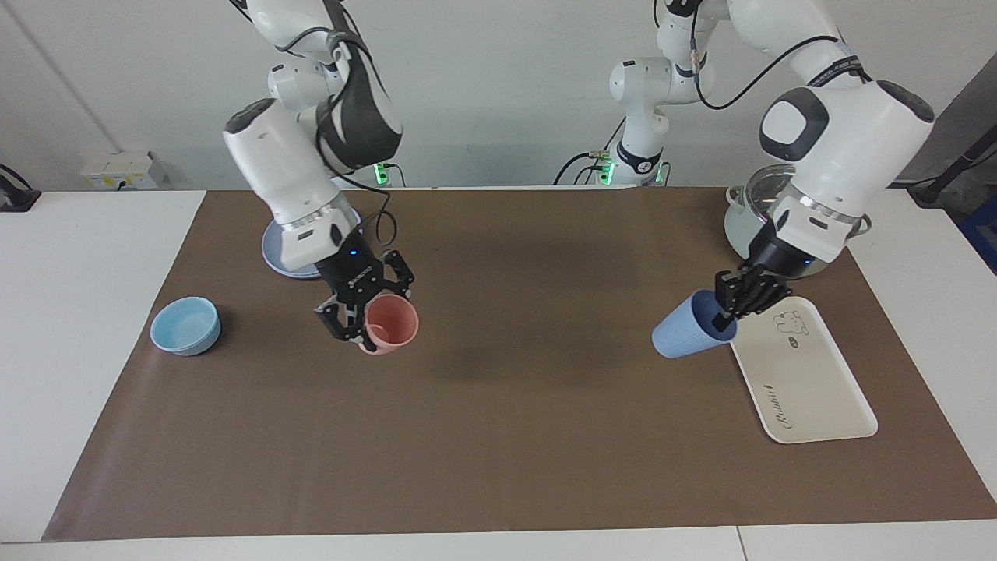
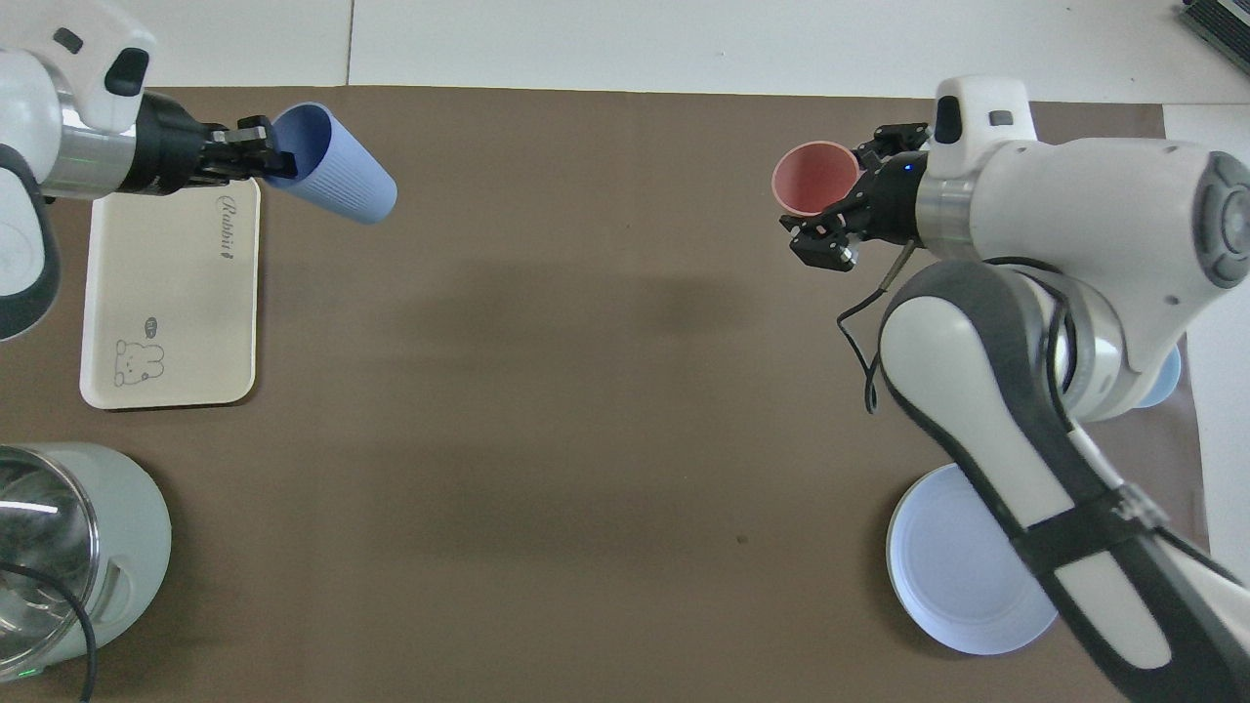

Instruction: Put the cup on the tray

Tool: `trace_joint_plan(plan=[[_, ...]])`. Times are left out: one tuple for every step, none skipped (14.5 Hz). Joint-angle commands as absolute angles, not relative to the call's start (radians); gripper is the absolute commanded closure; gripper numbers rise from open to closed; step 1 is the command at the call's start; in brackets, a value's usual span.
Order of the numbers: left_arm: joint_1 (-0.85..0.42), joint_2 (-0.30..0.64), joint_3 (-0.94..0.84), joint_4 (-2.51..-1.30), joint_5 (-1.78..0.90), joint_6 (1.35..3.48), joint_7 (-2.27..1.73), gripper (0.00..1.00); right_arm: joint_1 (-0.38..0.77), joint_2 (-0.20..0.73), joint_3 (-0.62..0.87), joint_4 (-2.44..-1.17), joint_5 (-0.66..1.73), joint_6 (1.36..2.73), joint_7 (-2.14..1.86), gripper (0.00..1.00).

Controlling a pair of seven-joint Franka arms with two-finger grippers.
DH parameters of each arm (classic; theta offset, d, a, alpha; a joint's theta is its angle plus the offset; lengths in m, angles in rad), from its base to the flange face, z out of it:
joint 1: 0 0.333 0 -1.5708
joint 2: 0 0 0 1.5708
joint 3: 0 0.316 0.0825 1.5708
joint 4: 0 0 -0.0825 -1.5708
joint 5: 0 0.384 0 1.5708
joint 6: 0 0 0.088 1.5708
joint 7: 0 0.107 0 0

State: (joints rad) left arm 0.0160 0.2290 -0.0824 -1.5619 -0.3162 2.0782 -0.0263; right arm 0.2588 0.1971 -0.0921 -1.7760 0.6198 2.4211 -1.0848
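Observation:
The periwinkle-blue cup [image 1: 685,336] [image 2: 340,181] hangs tilted in the air, mouth toward the gripper. My left gripper [image 1: 726,314] [image 2: 266,156] is shut on its rim. It holds the cup over the mat, at the edge of the cream tray [image 1: 810,389] [image 2: 171,293] that faces the table's middle. The tray lies flat at the left arm's end, nothing on it. My right gripper [image 1: 366,323] [image 2: 848,190] is clamped around the body of a salmon-pink tumbler [image 1: 392,326] [image 2: 815,178] and holds it above the mat toward the right arm's end.
A pale green pot with a glass lid [image 1: 845,218] [image 2: 68,547] stands nearer to the robots than the tray. A round blue plate [image 1: 273,261] [image 2: 962,561], partly covered by the right arm, and a low light-blue bowl [image 1: 185,325] lie at the right arm's end.

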Motion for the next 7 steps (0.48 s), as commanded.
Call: trace_joint_plan(plan=[[0.118,0.189,-0.094,-1.643,-0.293,2.100,0.153,1.00,0.134,0.221,-0.081,-1.793,0.913,2.435,-1.340,1.00],[0.159,0.180,-0.095,-1.676,-0.293,2.123,0.217,1.00,0.103,0.232,-0.081,-1.793,0.987,2.427,-1.391,1.00],[0.184,0.166,-0.095,-1.709,-0.293,2.158,0.269,1.00,0.075,0.251,-0.081,-1.795,1.036,2.412,-1.423,1.00],[0.205,0.154,-0.094,-1.756,-0.293,2.211,0.328,1.00,0.037,0.270,-0.080,-1.795,1.087,2.395,-1.469,1.00],[0.228,0.132,-0.095,-1.814,-0.293,2.276,0.391,1.00,0.014,0.285,-0.080,-1.793,1.162,2.376,-1.512,1.00],[0.250,0.106,-0.095,-1.891,-0.293,2.352,0.466,1.00,-0.007,0.299,-0.080,-1.795,1.227,2.352,-1.573,1.00],[0.277,0.089,-0.095,-1.951,-0.293,2.417,0.538,1.00,-0.040,0.314,-0.080,-1.796,1.244,2.329,-1.615,1.00]])
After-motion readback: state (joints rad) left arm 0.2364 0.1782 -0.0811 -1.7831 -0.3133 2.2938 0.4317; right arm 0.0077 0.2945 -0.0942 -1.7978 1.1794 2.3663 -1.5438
